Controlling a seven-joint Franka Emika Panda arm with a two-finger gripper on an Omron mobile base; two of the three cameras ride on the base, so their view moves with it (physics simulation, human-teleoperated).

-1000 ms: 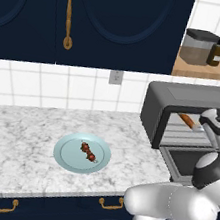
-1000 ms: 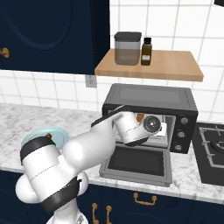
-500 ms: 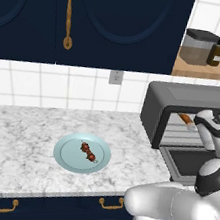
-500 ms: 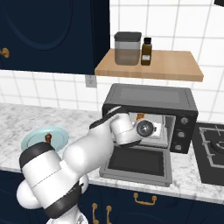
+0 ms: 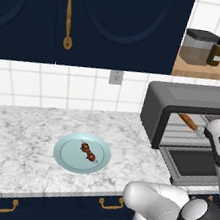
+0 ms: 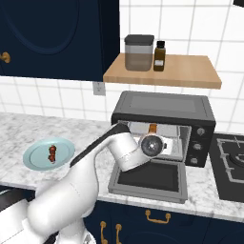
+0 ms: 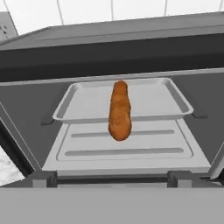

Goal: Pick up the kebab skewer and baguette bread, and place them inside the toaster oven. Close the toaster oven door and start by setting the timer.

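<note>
The baguette bread (image 7: 120, 111) lies lengthwise on the tray (image 7: 83, 103) inside the toaster oven (image 5: 184, 101), its near end poking over the tray's front rim. It also shows in the oven mouth from both sides as the baguette bread (image 5: 187, 121) (image 6: 152, 127). The toaster oven door (image 6: 150, 178) hangs open and flat. My gripper (image 5: 210, 130) hovers just outside the opening above the door, open, clear of the loaf and holding nothing. The kebab skewer (image 5: 88, 152) (image 6: 51, 153) rests on a pale blue plate (image 5: 68, 158) on the counter to the left.
A wooden shelf (image 6: 181, 71) with a canister (image 6: 138, 52) and a brown bottle (image 6: 159, 55) hangs over the oven. The oven's knobs (image 6: 201, 138) sit on its right side. A stove burner (image 6: 233, 162) lies further right. Dark blue cabinets (image 5: 97, 18) hang above the marble counter (image 5: 21, 138).
My hand has drawn back a little from the oven opening and dropped slightly. The baguette stays on the tray; skewer and plate have not moved.
</note>
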